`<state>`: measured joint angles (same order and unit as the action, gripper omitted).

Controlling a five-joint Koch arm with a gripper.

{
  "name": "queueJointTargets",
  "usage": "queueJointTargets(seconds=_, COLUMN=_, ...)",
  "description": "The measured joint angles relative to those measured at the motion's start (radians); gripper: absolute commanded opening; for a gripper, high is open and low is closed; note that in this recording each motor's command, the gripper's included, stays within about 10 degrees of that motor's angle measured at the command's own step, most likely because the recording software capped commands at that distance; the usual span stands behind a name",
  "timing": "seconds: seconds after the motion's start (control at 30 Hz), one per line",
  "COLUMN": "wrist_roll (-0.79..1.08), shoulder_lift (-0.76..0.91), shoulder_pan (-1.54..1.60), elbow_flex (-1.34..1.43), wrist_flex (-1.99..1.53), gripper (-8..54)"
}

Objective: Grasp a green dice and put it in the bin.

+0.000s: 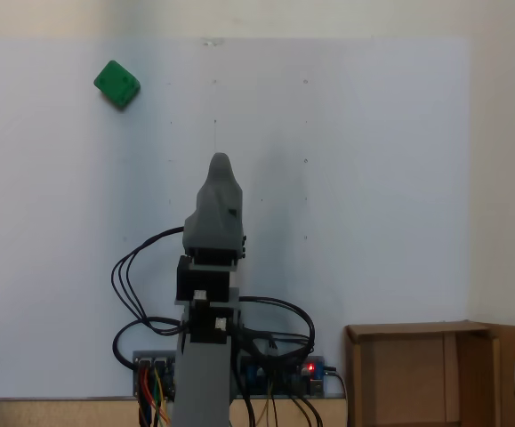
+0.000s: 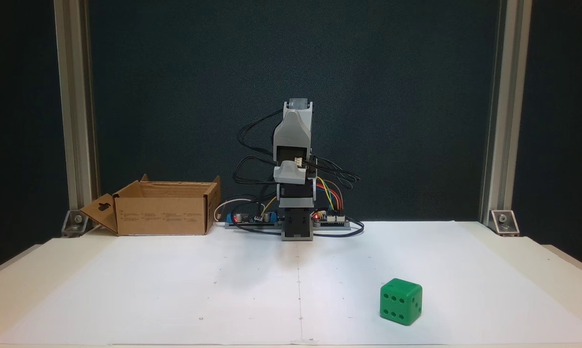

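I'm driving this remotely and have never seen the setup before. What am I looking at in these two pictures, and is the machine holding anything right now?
The grey machine is a small hobby robot arm, folded upright over its base at the back of the table. One fixed view looks down from above and behind the arm; the other faces it from the front of the table, so left and right swap between them.

A white sheet covers the table. On it lies the green dice, far out from the arm, seen at the top left from above. The bin is an open brown cardboard box beside the arm's base, at the lower right from above. Circuit boards and wires sit at the base.

The claw is tucked up, holding nothing; it is partly open.
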<state>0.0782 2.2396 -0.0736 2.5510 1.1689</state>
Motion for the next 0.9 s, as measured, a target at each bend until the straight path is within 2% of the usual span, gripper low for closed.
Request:
queueJointTargets(seconds=0.1, wrist_roll=0.000, shoulder_lift=-0.092, shoulder_pan=-0.018, elbow_flex=0.054, wrist_flex=0.052, gripper=44.7)
queueJointTargets(seconds=0.53, wrist_roll=0.000, shoulder_lift=-0.094, shoulder_pan=-0.029, elbow_flex=0.038, wrist_flex=0.055, gripper=44.7)
queueJointTargets(seconds=0.67, wrist_roll=0.002, shoulder_lift=-0.123, shoulder_pan=-0.020, elbow_flex=-0.117, wrist_flex=0.014, gripper=44.7)
queueJointTargets(seconds=0.77, wrist_roll=0.002, shoulder_lift=-0.190, shoulder_pan=-0.012, elbow_flex=-0.314, wrist_flex=-0.124, gripper=44.7)
queueJointTargets(seconds=0.9, wrist_roll=0.002, shoulder_lift=-0.291, shoulder_pan=-0.006, elbow_flex=-0.425, wrist_flex=-0.265, gripper=44.7)
